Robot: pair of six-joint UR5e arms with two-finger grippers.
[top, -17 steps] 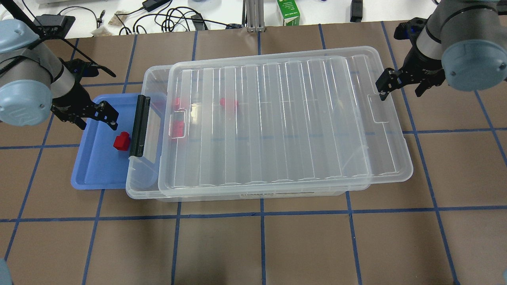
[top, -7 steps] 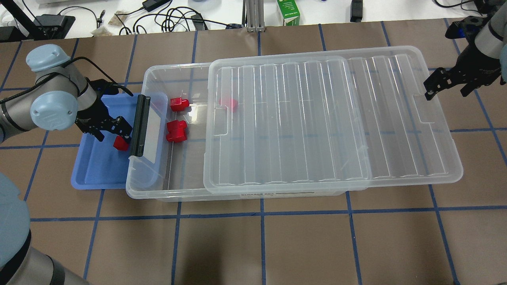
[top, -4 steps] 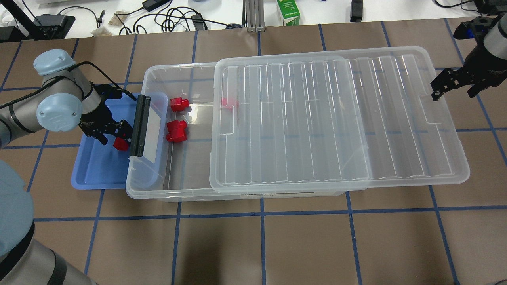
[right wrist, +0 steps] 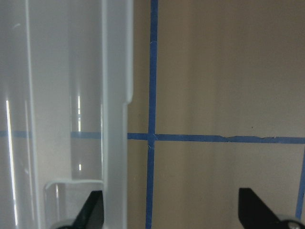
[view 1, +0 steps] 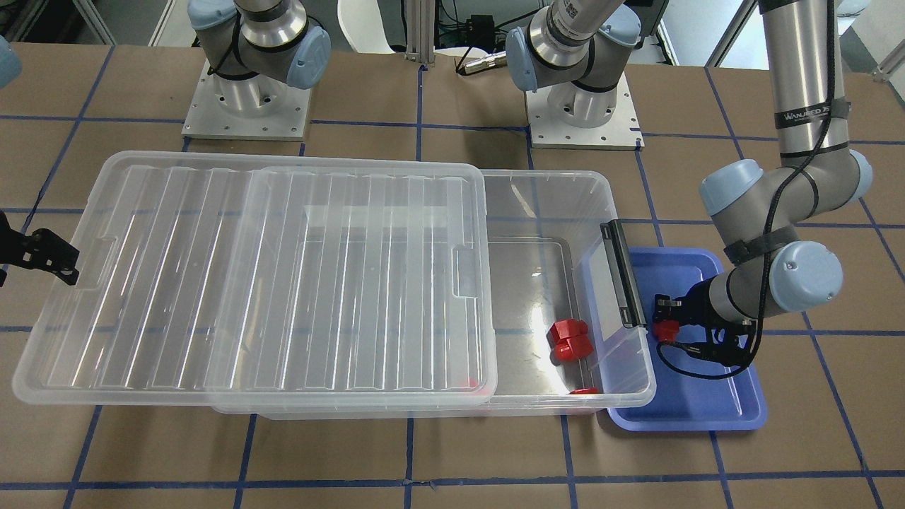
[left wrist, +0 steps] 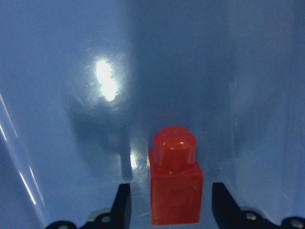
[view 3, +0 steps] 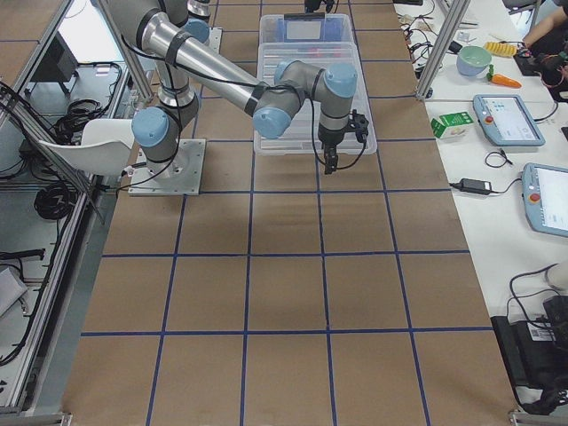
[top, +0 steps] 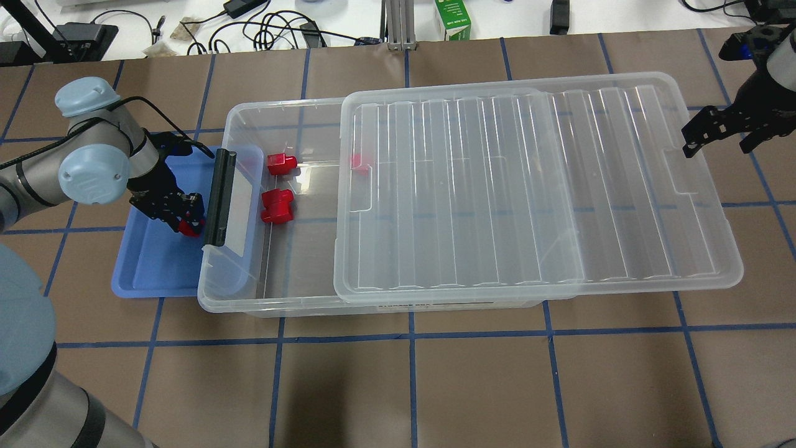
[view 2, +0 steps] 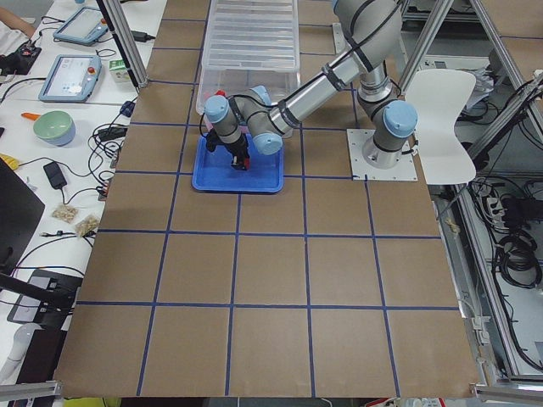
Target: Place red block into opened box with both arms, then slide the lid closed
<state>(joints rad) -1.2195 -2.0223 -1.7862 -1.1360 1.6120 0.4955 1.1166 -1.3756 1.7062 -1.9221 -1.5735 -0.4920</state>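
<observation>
Start at your left gripper (left wrist: 171,188). Its two fingers stand apart, one on each side of the red block (left wrist: 175,202), with a thin gap on both sides, so nothing is clamped. The block rests on the floor of the blue tray (top: 149,274), its round stub on the end farther from the fingertips. It is the only piece in that tray, and it sits just beside the black latch bar (top: 217,199).

Next out is the box (top: 249,111), a single bin whose latch end reaches over the tray's rim. The part of the box nearest the latch is uncovered. You can count three red pieces inside:
- a small red piece (top: 281,163);
- a two-lobed red piece (top: 277,206) near it;
- a third red piece (top: 357,160), wholly under the lid.

With the block in the tray, that makes four red pieces in all.

The lid (top: 541,186), one ribbed sheet, lies on the box's rim. It is pushed toward your right arm's side, so it overhangs the box's far end.

At the lid's outer short edge hangs your right gripper (top: 718,140), fingers wide apart and holding nothing. In its wrist view the lid's rim runs just beside one finger (right wrist: 93,210); you cannot tell whether they touch.

Farthest off, past the table (top: 410,386), you have one green carton (top: 452,18) and a tangle of black cables (top: 273,28).
</observation>
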